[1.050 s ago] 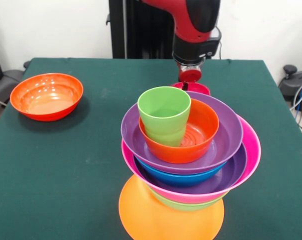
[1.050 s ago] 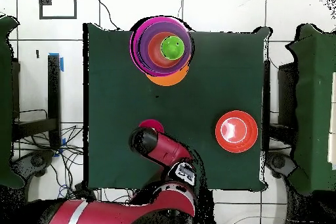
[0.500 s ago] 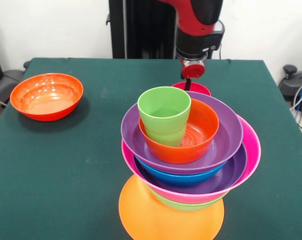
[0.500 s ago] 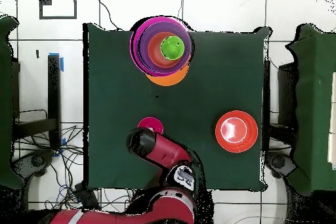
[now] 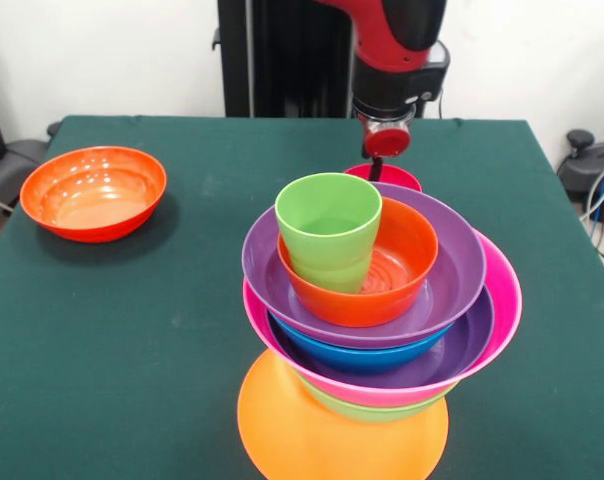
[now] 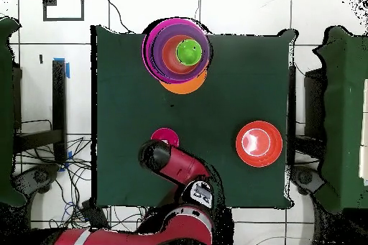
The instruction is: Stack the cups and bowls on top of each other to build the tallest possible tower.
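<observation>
My gripper [image 5: 378,160] hangs right above the small magenta-red bowl [image 5: 394,176] w/ nothing in it, finger gap can't tell; tower [image 5: 372,320] sits just front of that bowl, red-orange bowl [image 5: 93,192] well apart.

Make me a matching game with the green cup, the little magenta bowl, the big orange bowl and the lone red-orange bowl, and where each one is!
Things:
1. green cup
2. small magenta bowl
3. large orange bowl
4. lone red-orange bowl

Places:
A. upturned at the tower's bottom
B. alone on the table, away from the tower
C. at the tower's top
D. below the gripper

Pairs: 1-C, 2-D, 3-A, 4-B
</observation>
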Controlling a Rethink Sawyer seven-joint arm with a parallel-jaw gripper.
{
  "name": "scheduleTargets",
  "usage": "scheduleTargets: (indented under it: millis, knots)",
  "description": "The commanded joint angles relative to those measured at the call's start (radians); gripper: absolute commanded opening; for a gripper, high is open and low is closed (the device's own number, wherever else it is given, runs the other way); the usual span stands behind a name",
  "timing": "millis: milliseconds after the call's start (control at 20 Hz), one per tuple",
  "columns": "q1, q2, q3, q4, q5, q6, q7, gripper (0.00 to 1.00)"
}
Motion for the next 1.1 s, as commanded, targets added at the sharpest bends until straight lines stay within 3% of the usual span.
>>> scheduleTargets:
  millis: [50,550,750,800,950,1100]
  knots:
    - [0.007,0.065,0.087,-0.018,0.007,-0.056,0.104,1.00]
    - [-0.001,0.083,0.086,-0.011,0.002,-0.070,0.101,1.00]
    - [-0.012,0.074,0.109,0.010,-0.021,-0.182,0.107,1.00]
    - [-0.004,0.074,0.105,0.011,-0.028,-0.218,0.111,0.00]
    - [-0.005,0.071,0.109,0.020,-0.055,-0.323,0.132,0.00]
    - [0.046,0.079,0.059,0.011,-0.053,-0.418,0.173,0.00]
